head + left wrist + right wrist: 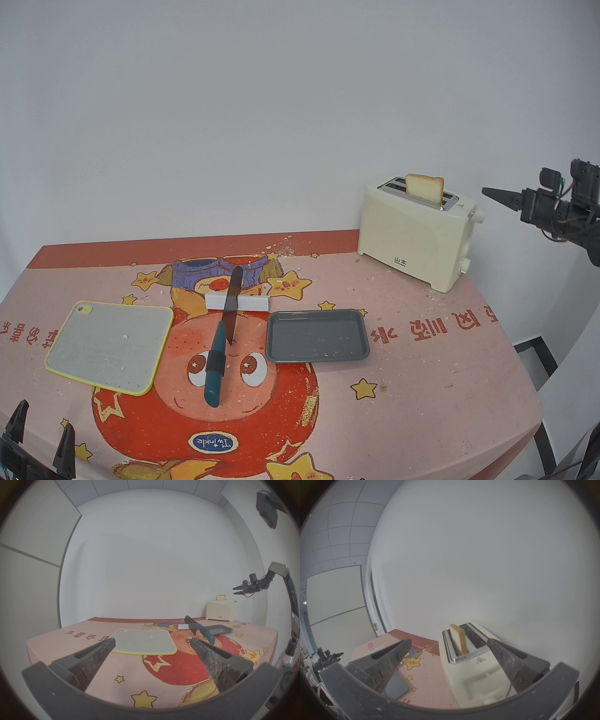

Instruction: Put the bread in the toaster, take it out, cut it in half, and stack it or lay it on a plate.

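I see bread (425, 189) upright in the toaster (412, 240), far right on the desk (437, 375); my right tool (448, 642) and left tool (152, 640) both gape wide.

The toaster (415, 240) has a smooth cream plastic shell with a faint sheen and a bright metal rim round its slots. The bread (425, 187) looks dry and porous. The cutting board (109, 345) is matt grey plastic. The plate (317, 337) is matt dark grey, possibly coated metal. The knife (222, 350) has a smooth teal plastic handle. The tablecloth (437, 381) is smooth and printed.
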`<state>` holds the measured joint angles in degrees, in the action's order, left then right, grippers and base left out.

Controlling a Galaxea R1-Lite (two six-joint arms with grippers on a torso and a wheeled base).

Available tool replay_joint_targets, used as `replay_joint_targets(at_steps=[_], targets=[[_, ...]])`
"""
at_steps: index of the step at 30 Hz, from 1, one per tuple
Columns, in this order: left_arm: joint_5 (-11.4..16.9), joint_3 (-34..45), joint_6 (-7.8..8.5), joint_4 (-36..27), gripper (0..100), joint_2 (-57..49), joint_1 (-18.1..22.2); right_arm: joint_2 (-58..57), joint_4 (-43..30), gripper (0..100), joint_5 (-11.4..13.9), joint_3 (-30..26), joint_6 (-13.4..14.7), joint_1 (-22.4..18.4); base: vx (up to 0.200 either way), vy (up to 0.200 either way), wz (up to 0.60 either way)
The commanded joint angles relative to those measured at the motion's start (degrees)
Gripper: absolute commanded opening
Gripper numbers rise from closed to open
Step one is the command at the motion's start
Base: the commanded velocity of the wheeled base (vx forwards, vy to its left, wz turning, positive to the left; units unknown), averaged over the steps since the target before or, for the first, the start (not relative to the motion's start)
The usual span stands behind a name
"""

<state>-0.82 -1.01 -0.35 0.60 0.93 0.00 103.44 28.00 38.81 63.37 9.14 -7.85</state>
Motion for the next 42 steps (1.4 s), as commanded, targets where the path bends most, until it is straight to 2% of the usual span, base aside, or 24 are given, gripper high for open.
replay_joint_targets(at_steps=[1, 6, 9, 10, 14, 16, 18, 19, 33, 38, 40, 41, 42], targets=[[0.2, 1.01, -0.09, 0.02, 100, -0.93, 0.0, -10.89, 0.21, 100, -1.72, -13.88, 0.17, -6.12, 0.0, 0.0, 0.0], [0.2, 1.01, -0.09, 0.02, 100, -0.93, 0.0, -10.19, 0.21, 100, -1.37, -19.33, 0.53, -6.48, 0.0, 0.0, 0.0], [0.2, 1.01, -0.09, 0.02, 100, -0.93, 0.0, -7.11, 0.39, 100, -1.64, -19.77, -0.09, -5.86, 0.0, 0.0, 0.0], [0.2, 1.01, -0.09, 0.02, 100, -0.93, 0.0, -6.05, 0.47, 0, -1.72, -19.6, -0.18, -5.77, 0.0, 0.0, 0.0], [0.2, 1.01, -0.09, 0.02, 100, -0.93, 0.0, -0.78, 5.31, 0, -2.08, -18.98, -0.09, -4.45, 0.0, 0.0, 0.0], [0.2, 1.01, -0.09, 0.02, 100, -0.93, 0.0, 2.12, 9.53, 0, -3.39, -19.33, 0.26, -4.1, 0.0, 0.0, 0.0], [0.2, 1.01, -0.09, 0.02, 100, -0.93, 0.0, 2.12, 9.53, 0, -3.39, -19.33, 0.26, -4.1, 0.0, 0.0, 0.0], [0.2, 1.01, -0.09, 0.02, 100, -0.93, 0.0, 4.84, 11.55, 0, -4.36, -19.42, 0.35, -3.58, 0.0, 0.0, 0.0], [0.2, 1.01, -0.09, 0.02, 100, -0.93, 0.0, 14.86, 14.54, 0, -4.54, -17.05, 0.61, -2.08, 0.0, 0.0, 0.0], [0.2, 1.01, -0.09, 0.02, 100, -0.93, 0.0, 17.59, 19.55, 0, -5.15, -15.91, 5.1, -1.11, 0.0, 0.0, 0.0], [0.2, 1.01, -0.09, 0.02, 100, -0.93, 0.0, 17.68, 19.72, 0, -5.33, -15.91, 5.36, -1.03, 0.0, 0.0, 0.0], [0.2, 1.01, -0.09, 0.02, 100, -0.93, 0.0, 17.76, 20.34, 0, -6.03, -16.08, 6.77, -0.15, 0.0, 0.0, 0.0], [0.2, 1.01, -0.09, 0.02, 100, -0.93, 0.0, 17.76, 20.34, 0, -6.12, -15.99, 6.85, 0.03, 0.0, 0.0, 0.0]])
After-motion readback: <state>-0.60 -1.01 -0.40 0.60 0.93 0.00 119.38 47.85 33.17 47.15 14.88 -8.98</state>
